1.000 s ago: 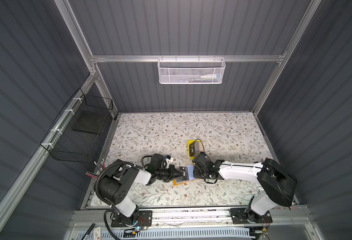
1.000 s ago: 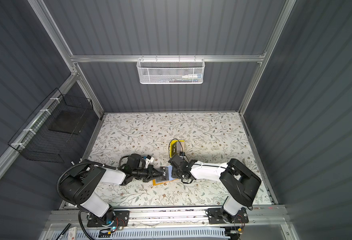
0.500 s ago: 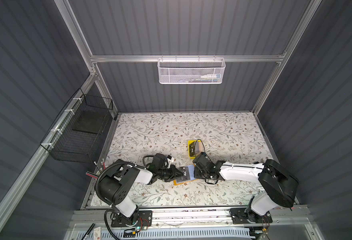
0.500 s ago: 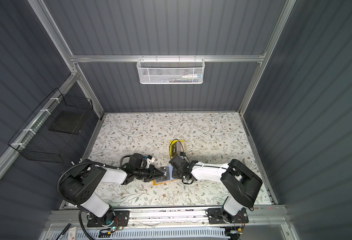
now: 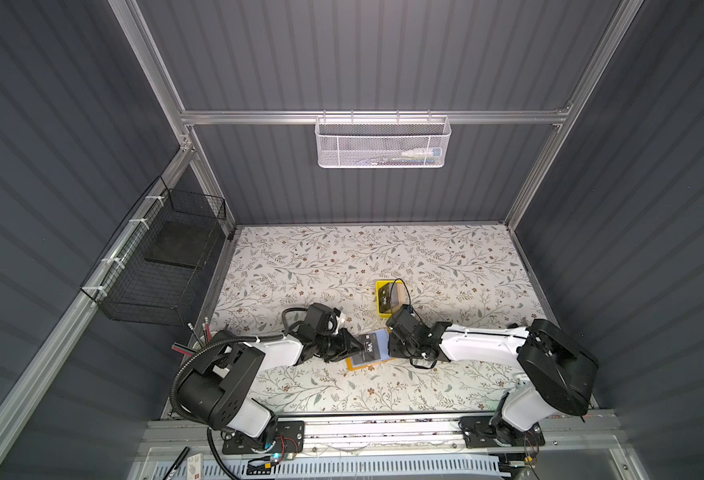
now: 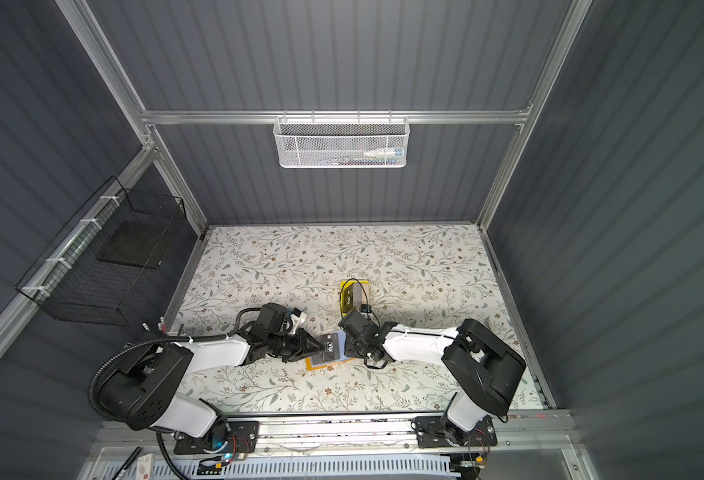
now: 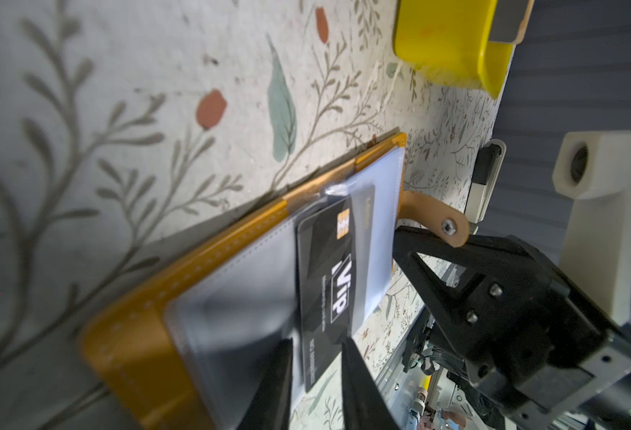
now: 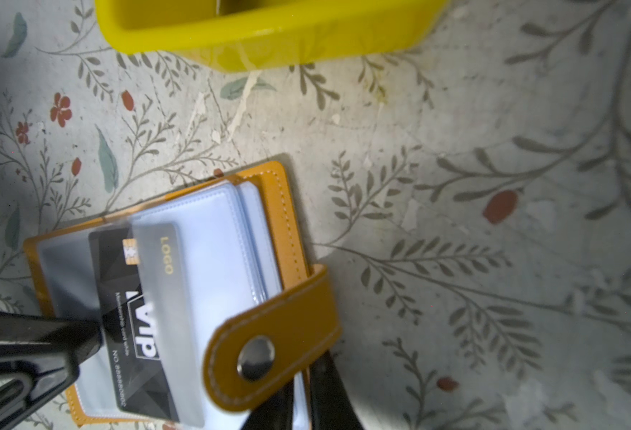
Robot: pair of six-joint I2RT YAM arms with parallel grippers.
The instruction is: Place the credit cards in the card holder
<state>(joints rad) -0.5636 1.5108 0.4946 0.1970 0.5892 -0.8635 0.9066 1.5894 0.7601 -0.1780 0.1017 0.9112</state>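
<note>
Two grippers meet low over the near middle of the floral-patterned tabletop [image 5: 342, 266], and we find the task's things between them. Nearest lies the mustard-orange, leather-like booklet card holder [image 7: 139, 335], open and flat, its bluish clear sleeve pages [image 8: 213, 242] facing up. The right gripper [image 8: 299, 394] comes in from the right with its jaws closed on the right edge of those pages, and the holder's snap-button strap [image 8: 269, 335] curls over it. A thin black plastic credit card with white "VIP" lettering [image 7: 325, 283] sits partly inside the top sleeve: its right part is under the frosted page, its left part sticks out. The left gripper [image 7: 315, 350] reaches from the left, jaws a little apart around that free part; we see no squeeze on the card. A second ago those jaws were closed; now they have eased apart, and the left arm's elbow has moved, while the right arm, the holder and the card lie about where they did. Just beyond the holder stands a small bright-yellow plastic tray [image 8: 269, 41] with a second black card [image 5: 384, 298] and a pale card [image 5: 399, 296] inside it. On the far wall hangs a white mesh basket [image 5: 383, 143].
</note>
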